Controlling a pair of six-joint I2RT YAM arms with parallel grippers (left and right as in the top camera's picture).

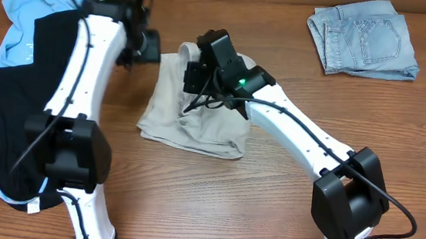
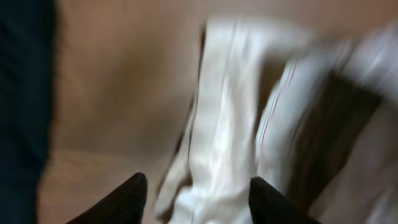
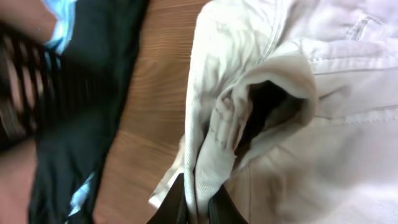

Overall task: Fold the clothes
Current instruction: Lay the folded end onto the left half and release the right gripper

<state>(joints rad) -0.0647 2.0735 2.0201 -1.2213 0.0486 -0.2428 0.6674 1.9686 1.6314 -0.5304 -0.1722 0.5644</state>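
The beige khaki shorts [image 1: 198,118] lie partly folded in the middle of the table. My right gripper [image 3: 200,202] is shut on a fold of the shorts' fabric [image 3: 261,87] near the waistband; in the overhead view it [image 1: 194,75] sits over the shorts' top edge. My left gripper [image 2: 198,199] is open above the pale cloth of the shorts [image 2: 217,124], touching nothing; overhead it [image 1: 148,44] is at the shorts' upper left. A black garment [image 1: 20,118] and a light-blue shirt [image 1: 33,11] lie piled at the left.
Folded light-blue denim shorts [image 1: 363,36] lie at the far right of the wooden table [image 1: 266,217]. The black garment also shows at the left of the right wrist view [image 3: 81,124] and of the left wrist view [image 2: 25,93].
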